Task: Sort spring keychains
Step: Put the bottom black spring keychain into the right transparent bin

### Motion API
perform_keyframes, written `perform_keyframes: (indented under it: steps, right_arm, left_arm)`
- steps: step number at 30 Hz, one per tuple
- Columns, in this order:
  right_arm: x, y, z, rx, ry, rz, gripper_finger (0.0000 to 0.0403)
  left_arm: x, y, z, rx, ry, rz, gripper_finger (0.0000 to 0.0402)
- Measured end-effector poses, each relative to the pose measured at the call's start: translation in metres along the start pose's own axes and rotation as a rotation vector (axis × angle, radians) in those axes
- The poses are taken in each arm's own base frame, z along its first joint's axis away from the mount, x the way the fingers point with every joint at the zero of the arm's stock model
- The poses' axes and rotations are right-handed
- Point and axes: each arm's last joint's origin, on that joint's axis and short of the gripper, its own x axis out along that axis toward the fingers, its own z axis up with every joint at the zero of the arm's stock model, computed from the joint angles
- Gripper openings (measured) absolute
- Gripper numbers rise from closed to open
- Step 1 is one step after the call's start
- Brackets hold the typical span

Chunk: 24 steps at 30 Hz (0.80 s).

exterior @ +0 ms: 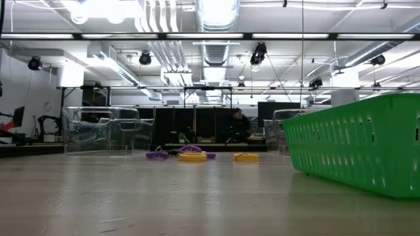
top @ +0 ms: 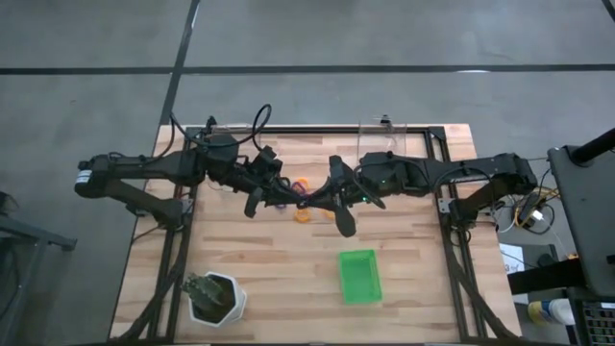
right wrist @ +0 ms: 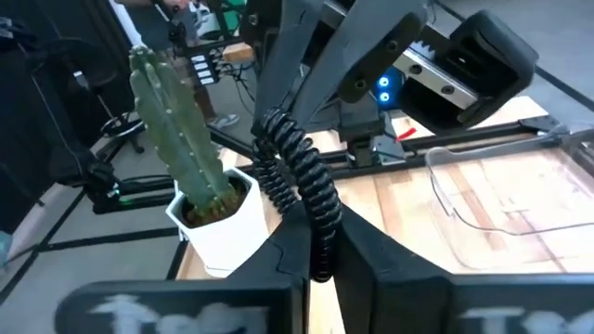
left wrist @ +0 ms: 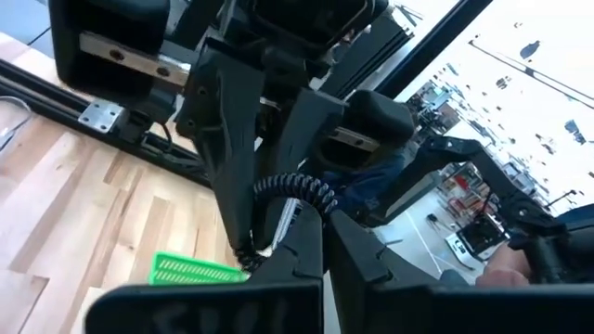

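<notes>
My left gripper (left wrist: 311, 227) and right gripper (right wrist: 311, 246) both pinch one black spring keychain (right wrist: 297, 181), stretched lengthwise between them above the surface (top: 288, 279).

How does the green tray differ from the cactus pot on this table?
The tray is green and rectangular with slotted walls; the pot is white with angled sides. The tray shows nothing inside from above; the pot holds a cactus. The tray sits right of centre; the pot sits at the near left corner. Both stand on the table, near its front edge.
</notes>
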Motion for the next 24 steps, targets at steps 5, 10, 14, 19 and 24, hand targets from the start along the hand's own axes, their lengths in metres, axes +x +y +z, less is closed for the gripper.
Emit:
perform_keyframes:
  steps: [5,10,14,19,24]
  right_arm:
    - [-0.001,-0.003,-0.002,0.022,0.03,-0.02,0.0013]
    - [-0.005,-0.013,-0.01,0.054,0.145,-0.087,0.0011]
    - [-0.013,-0.022,-0.012,0.078,0.199,-0.131,0.001]
    - [-0.027,-0.045,-0.019,0.176,0.315,-0.286,0.0011]
    - [-0.042,-0.074,-0.029,0.28,0.448,-0.464,0.0011]
  left_arm:
    - [-0.001,0.004,0.0,-0.014,-0.017,0.057,0.0042]
    - [-0.006,0.004,0.002,-0.015,-0.037,0.091,0.0108]
    - [-0.011,0.003,0.003,-0.008,-0.065,0.138,0.0159]
    - [-0.02,0.004,0.0,-0.003,-0.081,0.249,0.0203]
    - [-0.022,0.005,-0.001,-0.004,-0.077,0.287,0.0218]
